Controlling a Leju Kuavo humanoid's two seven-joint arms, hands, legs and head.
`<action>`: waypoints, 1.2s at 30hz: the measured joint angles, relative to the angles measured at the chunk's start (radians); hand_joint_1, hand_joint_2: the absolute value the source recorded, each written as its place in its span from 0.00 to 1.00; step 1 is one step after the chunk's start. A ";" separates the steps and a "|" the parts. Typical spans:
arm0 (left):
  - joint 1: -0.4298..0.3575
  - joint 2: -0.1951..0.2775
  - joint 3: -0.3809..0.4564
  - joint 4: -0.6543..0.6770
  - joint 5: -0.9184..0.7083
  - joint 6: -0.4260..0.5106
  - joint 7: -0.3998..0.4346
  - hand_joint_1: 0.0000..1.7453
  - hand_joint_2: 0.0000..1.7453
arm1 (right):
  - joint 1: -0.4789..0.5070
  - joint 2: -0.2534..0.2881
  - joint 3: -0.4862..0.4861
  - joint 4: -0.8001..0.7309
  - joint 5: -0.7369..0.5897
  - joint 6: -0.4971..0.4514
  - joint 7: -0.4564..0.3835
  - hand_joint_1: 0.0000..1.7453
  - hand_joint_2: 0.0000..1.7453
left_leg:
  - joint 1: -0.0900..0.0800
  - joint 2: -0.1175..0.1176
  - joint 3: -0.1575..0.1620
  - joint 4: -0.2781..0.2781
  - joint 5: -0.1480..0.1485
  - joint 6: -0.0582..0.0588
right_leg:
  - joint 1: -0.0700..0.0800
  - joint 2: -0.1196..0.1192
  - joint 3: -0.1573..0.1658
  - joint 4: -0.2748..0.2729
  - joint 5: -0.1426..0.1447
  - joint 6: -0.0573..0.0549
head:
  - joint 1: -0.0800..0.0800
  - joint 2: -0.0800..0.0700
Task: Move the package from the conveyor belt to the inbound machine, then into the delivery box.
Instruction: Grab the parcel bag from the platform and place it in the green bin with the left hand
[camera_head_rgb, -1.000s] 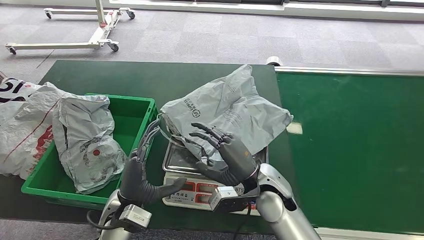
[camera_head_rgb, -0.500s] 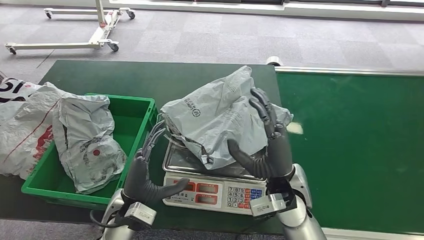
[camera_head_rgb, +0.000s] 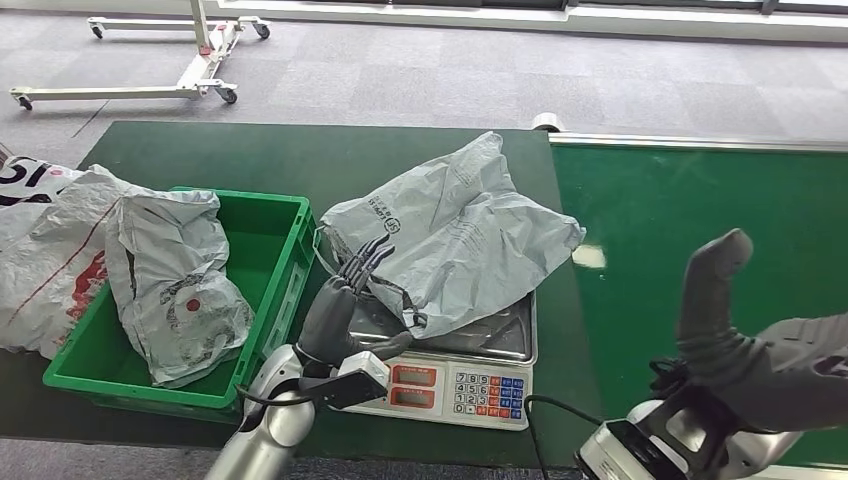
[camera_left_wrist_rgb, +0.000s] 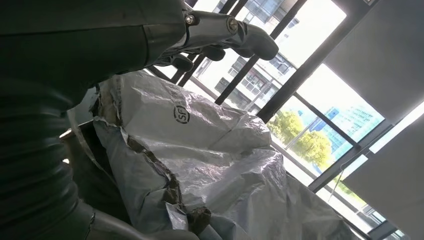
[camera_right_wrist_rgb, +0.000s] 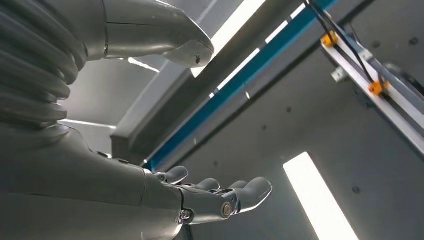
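Grey carpet-tile floor (camera_head_rgb: 420, 80) extends beyond the dark green tabletop (camera_head_rgb: 250, 155). A white wheeled metal frame (camera_head_rgb: 190, 60) stands on the floor beyond the tabletop's far left corner. A pale strip runs along the floor's far edge. Behind the tabletop, tall windows with dark mullions (camera_left_wrist_rgb: 295, 60) show daylight, trees and buildings. Overhead, a grey ceiling (camera_right_wrist_rgb: 280, 105) carries a blue beam (camera_right_wrist_rgb: 235, 85) and a bright light panel (camera_right_wrist_rgb: 320, 200).

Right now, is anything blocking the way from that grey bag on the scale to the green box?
Nothing visible blocks it. The bag lies on the scale, the box right beside it. Another bag already fills part of the box.
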 joint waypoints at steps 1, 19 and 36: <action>-0.016 -0.004 -0.001 0.023 -0.010 0.000 0.005 0.00 1.00 | -0.002 0.001 -0.002 -0.011 0.002 0.000 0.000 0.00 1.00 | 0.000 0.000 0.000 0.000 0.000 0.000 | 0.000 0.000 0.000 0.000 0.000 0.000 | 0.000 0.000; -0.232 -0.088 -0.206 0.432 -0.395 0.060 0.158 0.90 1.00 | -0.035 0.014 -0.004 -0.003 -0.034 0.004 -0.001 0.00 1.00 | 0.000 -0.001 0.000 0.000 0.000 0.000 | 0.000 0.000 0.001 0.000 0.000 0.000 | 0.000 0.000; -0.288 -0.106 -0.277 0.564 -0.537 0.197 0.305 1.00 1.00 | -0.041 0.017 -0.004 0.012 -0.059 0.004 -0.001 0.00 1.00 | 0.000 -0.001 0.000 0.000 0.001 0.001 | 0.000 0.000 0.001 0.000 0.001 0.001 | 0.000 0.000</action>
